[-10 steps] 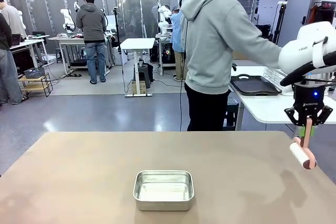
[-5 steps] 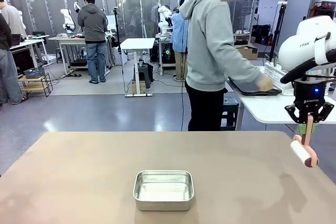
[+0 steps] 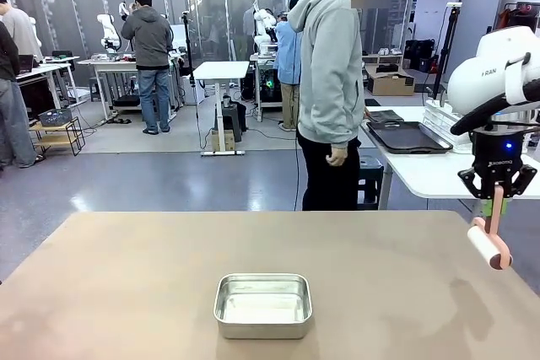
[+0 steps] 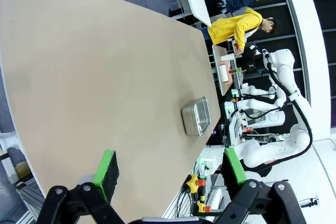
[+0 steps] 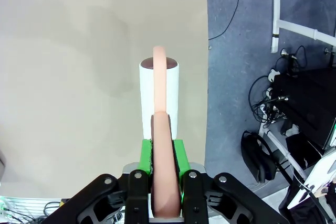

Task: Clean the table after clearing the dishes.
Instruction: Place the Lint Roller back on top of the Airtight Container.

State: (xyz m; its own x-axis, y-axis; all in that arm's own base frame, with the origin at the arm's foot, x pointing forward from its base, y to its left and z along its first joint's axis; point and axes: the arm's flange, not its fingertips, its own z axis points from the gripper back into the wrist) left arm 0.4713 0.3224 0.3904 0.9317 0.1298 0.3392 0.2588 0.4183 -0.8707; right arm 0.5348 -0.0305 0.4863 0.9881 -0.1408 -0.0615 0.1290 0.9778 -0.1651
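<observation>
Across the tan table (image 3: 126, 276), seen from the front, the right gripper (image 3: 497, 201) is hanging above the right edge, its jaws clamped on the pink handle of a lint roller (image 3: 489, 247) whose white drum is dangling clear of the surface; a steel pan (image 3: 262, 304) is sitting near the front middle of the table, apparently holding nothing; a person in a grey hoodie (image 3: 331, 65) is standing at the far side, beside a smaller white table (image 3: 422, 170) where a dark tray (image 3: 407, 137) is lying; no plates can be made out on it, so the dishes appear to be cleared.

From the left wrist, the left gripper (image 4: 168, 174) is hovering well above the table with its green pads (image 4: 106, 167) spread wide and nothing between them; the pan is lying far below, apart from everything else.

From the right wrist, the green pads (image 5: 147, 151) are pinching the roller's handle low down, the drum pointing toward the table's edge; the roller is looking light and stiff, and the drum is probably tacky, so the handle is the sensible place to hold, with light, even pressure as it rolls.
</observation>
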